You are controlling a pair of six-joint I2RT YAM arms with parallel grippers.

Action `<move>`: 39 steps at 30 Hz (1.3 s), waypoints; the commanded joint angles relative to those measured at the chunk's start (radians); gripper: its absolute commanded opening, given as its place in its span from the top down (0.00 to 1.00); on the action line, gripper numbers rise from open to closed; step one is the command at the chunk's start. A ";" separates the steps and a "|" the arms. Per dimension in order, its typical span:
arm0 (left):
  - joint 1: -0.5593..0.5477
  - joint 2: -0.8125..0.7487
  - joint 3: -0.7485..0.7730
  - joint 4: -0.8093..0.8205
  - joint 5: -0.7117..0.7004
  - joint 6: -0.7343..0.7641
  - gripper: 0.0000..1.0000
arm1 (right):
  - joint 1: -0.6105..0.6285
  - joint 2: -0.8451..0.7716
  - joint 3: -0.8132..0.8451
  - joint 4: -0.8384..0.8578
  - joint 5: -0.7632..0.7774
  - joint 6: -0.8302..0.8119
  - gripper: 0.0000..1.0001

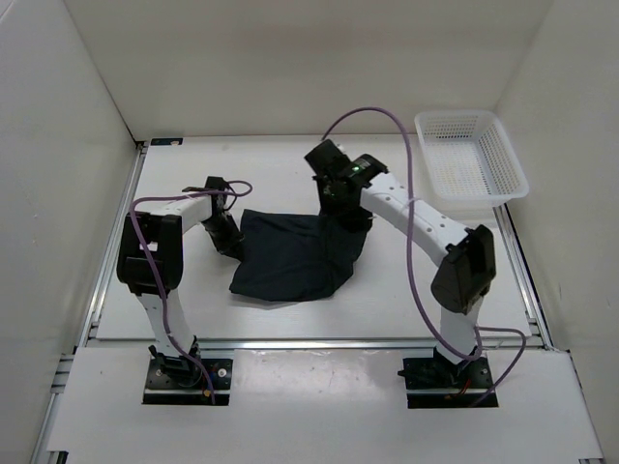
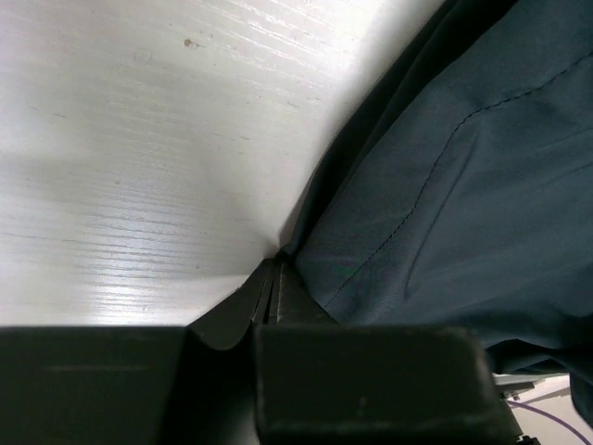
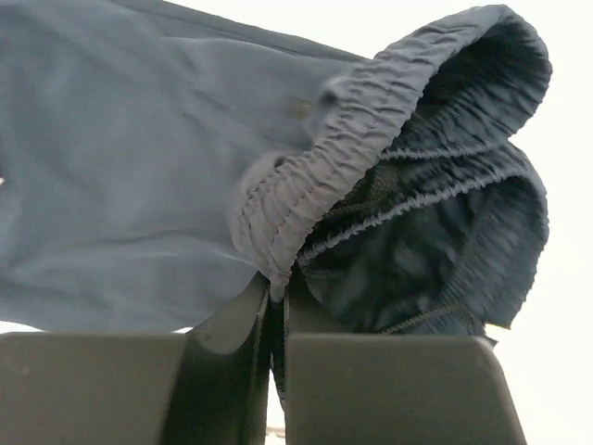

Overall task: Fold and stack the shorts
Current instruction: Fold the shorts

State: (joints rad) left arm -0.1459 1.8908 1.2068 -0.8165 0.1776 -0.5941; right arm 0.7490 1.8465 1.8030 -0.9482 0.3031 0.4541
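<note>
- The dark navy shorts [image 1: 295, 256] are found mid-tabletop [image 1: 406, 290], partly spread and rumpled, between the two arms.
- The left pincer [image 2: 276, 271] is closed on the left edge of the fabric, low against the tabletop; the cloth is pinched at its tips.
- The right pincer [image 3: 276, 295] is clamped on the gathered elastic waistband [image 3: 371, 120] at the far right corner of the shorts; the waistband is raised and curled open.
- A white mesh basket [image 1: 471, 155] is noted far right, well apart from the shorts.

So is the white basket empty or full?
Empty. The basket shows only its own mesh floor; the shorts lie on the table.
</note>
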 commanded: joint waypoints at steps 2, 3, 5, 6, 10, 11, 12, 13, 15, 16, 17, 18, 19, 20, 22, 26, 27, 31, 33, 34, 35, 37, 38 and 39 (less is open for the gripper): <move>-0.004 0.022 0.002 0.028 -0.018 -0.001 0.90 | 0.096 0.095 0.174 -0.046 0.031 -0.003 1.00; -0.004 0.022 0.002 0.028 -0.018 -0.001 0.90 | 0.111 0.150 0.256 -0.046 0.022 -0.003 1.00; -0.004 0.022 0.002 0.028 -0.018 -0.001 0.90 | 0.157 0.216 0.364 -0.075 0.007 -0.015 1.00; -0.004 0.022 0.002 0.028 -0.018 -0.001 0.86 | 0.173 0.283 0.480 -0.075 -0.004 -0.015 1.00; 0.034 -0.015 -0.007 0.028 -0.007 -0.001 0.60 | 0.242 0.407 0.740 -0.086 -0.151 -0.034 0.58; 0.066 -0.039 -0.016 0.016 -0.007 0.011 0.55 | 0.242 0.407 0.752 -0.074 -0.165 -0.034 0.38; 0.081 -0.051 -0.016 0.004 -0.007 0.025 0.49 | 0.253 0.361 0.740 -0.057 -0.165 -0.034 0.29; 0.095 -0.074 -0.016 0.004 -0.007 0.025 0.42 | 0.253 0.315 0.626 0.033 -0.165 -0.034 0.23; 0.132 -0.084 -0.007 -0.024 -0.007 0.048 0.41 | 0.244 0.116 0.416 0.161 -0.153 -0.023 0.19; 0.132 -0.097 -0.007 -0.033 -0.016 0.059 0.41 | 0.234 0.049 0.207 0.217 -0.133 -0.023 0.19; 0.147 -0.107 0.005 -0.042 -0.017 0.059 0.41 | 0.222 -0.066 0.114 0.291 -0.109 0.004 0.19; 0.158 -0.107 0.016 -0.052 -0.026 0.068 0.41 | 0.184 -0.111 0.035 0.304 -0.095 0.020 0.23; 0.158 -0.119 0.016 -0.064 -0.044 0.068 0.41 | 0.162 -0.147 -0.087 0.304 -0.084 0.034 0.32; 0.167 -0.134 0.026 -0.064 -0.058 0.068 0.41 | 0.139 -0.189 -0.140 0.304 -0.084 0.050 0.38; 0.167 -0.144 0.049 -0.090 -0.098 0.077 0.41 | 0.066 -0.204 -0.241 0.273 -0.129 0.078 0.65; 0.151 -0.188 0.106 -0.125 -0.103 0.086 0.44 | 0.019 -0.135 -0.237 0.244 -0.234 0.078 0.62; 0.135 -0.197 0.125 -0.125 -0.102 0.086 0.44 | 0.019 -0.110 -0.217 0.215 -0.234 0.078 0.56; -0.030 -0.176 0.279 -0.176 -0.055 0.152 0.29 | -0.010 -0.061 -0.191 0.206 -0.257 0.116 0.48; -0.087 -0.135 0.342 -0.208 -0.090 0.163 0.13 | -0.049 -0.061 -0.232 0.221 -0.275 0.126 0.39; -0.137 -0.087 0.373 -0.232 -0.105 0.163 0.09 | -0.060 -0.078 -0.247 0.230 -0.275 0.126 0.35; -0.159 -0.063 0.431 -0.242 -0.119 0.163 0.04 | -0.080 -0.092 -0.260 0.230 -0.275 0.126 0.34; -0.208 0.011 0.488 -0.254 -0.133 0.163 0.00 | -0.095 -0.119 -0.298 0.230 -0.275 0.126 0.30; -0.224 0.034 0.540 -0.254 -0.133 0.172 0.00 | -0.111 -0.130 -0.315 0.230 -0.275 0.126 0.30; -0.239 0.059 0.568 -0.254 -0.133 0.172 0.00 | -0.111 -0.142 -0.347 0.230 -0.266 0.126 0.30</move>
State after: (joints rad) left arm -0.3611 1.8828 1.7084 -1.0206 0.0772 -0.4473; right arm 0.6617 1.7859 1.4990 -0.7261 0.0448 0.5701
